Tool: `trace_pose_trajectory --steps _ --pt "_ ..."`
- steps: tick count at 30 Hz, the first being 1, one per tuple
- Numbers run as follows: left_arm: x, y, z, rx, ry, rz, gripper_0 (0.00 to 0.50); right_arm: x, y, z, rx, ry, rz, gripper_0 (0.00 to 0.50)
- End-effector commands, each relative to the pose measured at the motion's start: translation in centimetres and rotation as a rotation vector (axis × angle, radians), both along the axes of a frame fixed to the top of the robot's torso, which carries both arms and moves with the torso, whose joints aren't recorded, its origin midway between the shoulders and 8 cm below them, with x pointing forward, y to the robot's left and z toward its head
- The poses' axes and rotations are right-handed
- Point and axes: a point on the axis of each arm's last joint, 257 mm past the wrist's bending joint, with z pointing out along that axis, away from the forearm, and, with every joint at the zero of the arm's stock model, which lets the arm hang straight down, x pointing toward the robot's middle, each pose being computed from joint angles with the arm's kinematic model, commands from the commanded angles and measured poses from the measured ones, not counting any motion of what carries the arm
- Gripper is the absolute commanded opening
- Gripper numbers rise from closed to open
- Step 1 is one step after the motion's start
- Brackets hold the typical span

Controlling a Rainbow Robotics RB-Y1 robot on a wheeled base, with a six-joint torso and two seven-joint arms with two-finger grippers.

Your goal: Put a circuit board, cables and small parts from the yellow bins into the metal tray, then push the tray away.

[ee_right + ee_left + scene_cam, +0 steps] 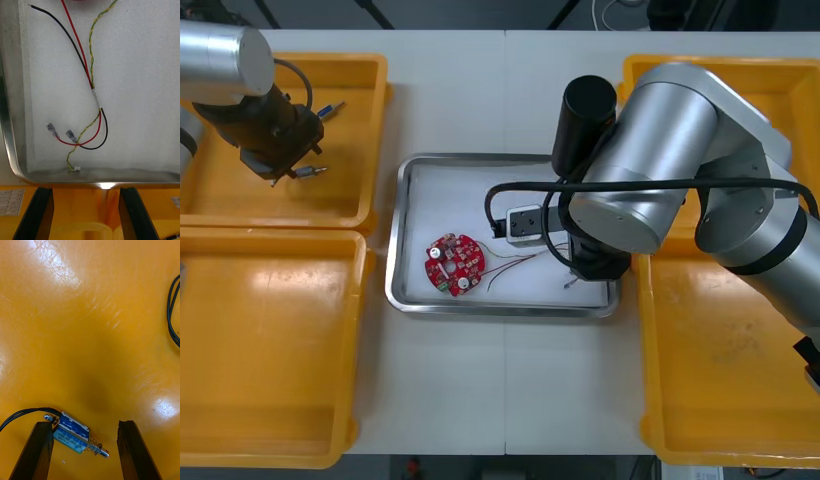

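Hovering released over the yellow bin (240, 205) left of the metal tray (404, 232), the left hand (84, 425) straddles a small metal part (73, 432), probably rigid and slick, best pinched across its blue body, while at the tray's right rim the right hand (86, 195) hangs released too.

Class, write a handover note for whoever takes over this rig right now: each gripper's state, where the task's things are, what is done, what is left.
Left gripper: open, low in a left-side yellow bin, with a small metal part between its fingers, not yet shut.
Right gripper: open, empty, at the right rim of the metal tray.
Done: circuit board and red and yellow cable lie in the tray.
Left: grasp the part, place it in the tray, push the tray away.
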Motion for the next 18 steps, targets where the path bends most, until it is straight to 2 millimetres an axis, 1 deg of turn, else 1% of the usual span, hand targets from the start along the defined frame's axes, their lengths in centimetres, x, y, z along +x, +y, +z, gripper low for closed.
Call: trace_pose_trajectory --steps 1,5,7,9,10,12,13,15,16,18 --pt "0.1 0.9 0.0 0.053 -0.006 -0.027 0.5 0.2 1.0 2.6 0.105 -0.056 -0.039 0.5" --pt "-0.2 0.9 -0.7 0.084 0.011 -0.034 0.5 0.8 0.5 4.0 0.162 -0.078 -0.085 0.5" --pt "-0.3 0.8 -0.9 0.088 0.015 -0.033 0.5 1.3 0.0 4.8 0.191 -0.093 -0.115 0.5" --pt "-0.4 0.8 -1.2 0.086 0.019 -0.03 0.5 2.1 -1.0 6.0 0.236 -0.11 -0.163 0.5" --pt "-0.4 0.9 -1.3 0.086 0.02 -0.03 0.5 2.2 -1.2 6.2 0.244 -0.111 -0.173 0.5" --pt "-0.6 1.0 -1.7 0.087 0.023 -0.027 0.5 2.7 -2.8 6.8 0.273 -0.118 -0.22 0.5" --pt "-0.6 1.0 -1.7 0.089 0.023 -0.029 0.5 2.8 -3.2 7.0 0.276 -0.121 -0.231 0.5" --pt "-0.7 1.1 -2.1 0.096 0.025 -0.031 0.5 3.4 -5.3 7.5 0.287 -0.139 -0.286 0.5" --pt "-0.6 1.1 -2.1 0.097 0.022 -0.032 0.5 3.6 -5.8 7.7 0.292 -0.145 -0.301 0.5" --pt "-0.6 1.3 -2.3 0.105 0.02 -0.031 0.5 4.1 -7.8 8.4 0.31 -0.167 -0.361 0.5"
